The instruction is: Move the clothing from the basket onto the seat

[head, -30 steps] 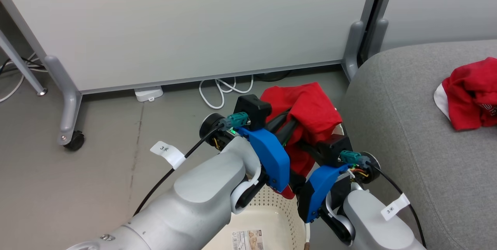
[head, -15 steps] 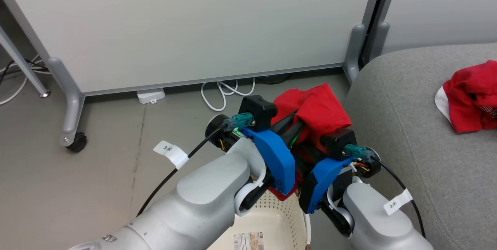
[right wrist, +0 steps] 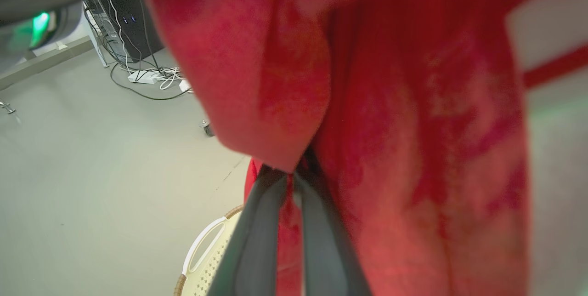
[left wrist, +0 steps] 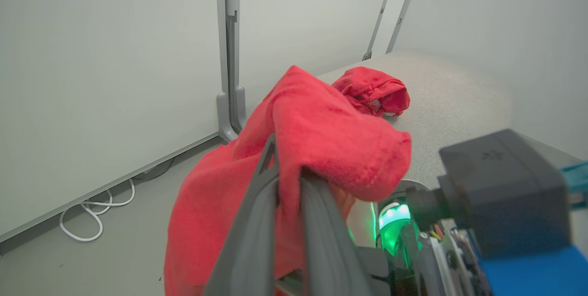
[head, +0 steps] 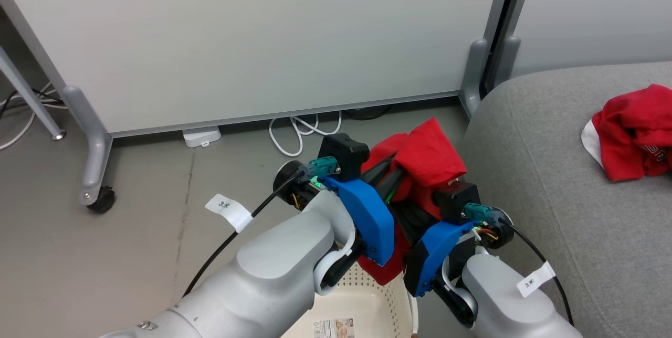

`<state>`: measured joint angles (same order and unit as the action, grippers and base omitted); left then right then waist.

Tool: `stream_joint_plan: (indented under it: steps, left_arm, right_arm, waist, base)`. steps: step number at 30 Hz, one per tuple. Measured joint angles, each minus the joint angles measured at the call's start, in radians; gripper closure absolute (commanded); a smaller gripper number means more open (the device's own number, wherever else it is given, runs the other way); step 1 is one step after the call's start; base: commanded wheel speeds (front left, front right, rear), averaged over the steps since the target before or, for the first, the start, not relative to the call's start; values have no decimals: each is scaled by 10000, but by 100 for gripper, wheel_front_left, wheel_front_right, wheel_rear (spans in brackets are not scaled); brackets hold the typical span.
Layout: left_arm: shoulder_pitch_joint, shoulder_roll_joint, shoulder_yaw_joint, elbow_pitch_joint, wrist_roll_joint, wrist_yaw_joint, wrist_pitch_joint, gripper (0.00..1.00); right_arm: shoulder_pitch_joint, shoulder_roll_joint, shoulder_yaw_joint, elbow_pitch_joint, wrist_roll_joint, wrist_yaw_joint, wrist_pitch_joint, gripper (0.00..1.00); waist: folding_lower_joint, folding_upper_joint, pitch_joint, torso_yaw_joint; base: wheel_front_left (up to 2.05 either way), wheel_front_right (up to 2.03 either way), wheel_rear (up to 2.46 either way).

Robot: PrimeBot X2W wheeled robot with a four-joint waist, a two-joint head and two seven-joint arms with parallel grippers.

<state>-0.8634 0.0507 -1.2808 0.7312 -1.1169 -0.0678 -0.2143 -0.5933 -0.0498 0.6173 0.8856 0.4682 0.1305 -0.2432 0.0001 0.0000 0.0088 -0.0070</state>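
Hanging just above the basket (head: 375,296), the red garment (head: 433,154) is pinched by the left end effector (left wrist: 287,167) and the right end effector (right wrist: 290,179), both clamped shut on its folds, its loose tail dangling toward the basket. Carrying it to the grey seat (head: 551,196), just beside the basket, could in my judgement snag that tail and tip the light basket, or let soft cloth slip from so thin a pinch. A second red garment (head: 630,133) lies on the seat, well apart from the basket; beyond the basket are smooth grey floor (head: 131,254), a looped white cable (head: 294,128) and a wheeled partition (head: 262,39).
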Motion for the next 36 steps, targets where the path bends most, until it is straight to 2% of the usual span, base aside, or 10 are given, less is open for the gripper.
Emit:
stream_joint_plan:
  steps: [9,11,12,13,24,29,36]
  left_arm:
    - [69,-4,0,355,134,56,-98,100]
    - [75,-4,0,462,184,56,-167,53]
    - [84,-4,0,523,184,56,-178,4]
    - [111,-6,0,587,180,61,-182,0]
    - [441,10,407,1020,410,-50,-451,0]
    - [928,412,1728,251,1308,-65,-487,0]
    - [2712,1221,3687,-1342,2945,-31,-487,0]
  right_arm:
    - [-44,0,169,67,79,0,-56,100]
    - [-44,0,188,58,84,0,-61,100]
    - [-44,0,190,52,84,0,-61,100]
    - [-44,0,188,54,84,0,-77,100]
    - [-48,-2,-150,50,-184,0,-148,100]
    - [-45,-2,-431,-61,-364,0,-163,100]
    - [52,0,-999,-502,-773,0,-176,100]
  waist:
    - [0,0,12,-43]
    - [0,0,17,-57]
    - [0,0,18,-65]
    - [0,0,20,-71]
    - [0,0,47,-56]
    - [0,0,96,14]
    - [0,0,156,15]
  base:
    - [0,0,0]
    - [0,0,0]
    - [0,0,0]
    - [0,0,0]
    - [0,0,0]
    - [0,0,0]
    - [0,0,0]
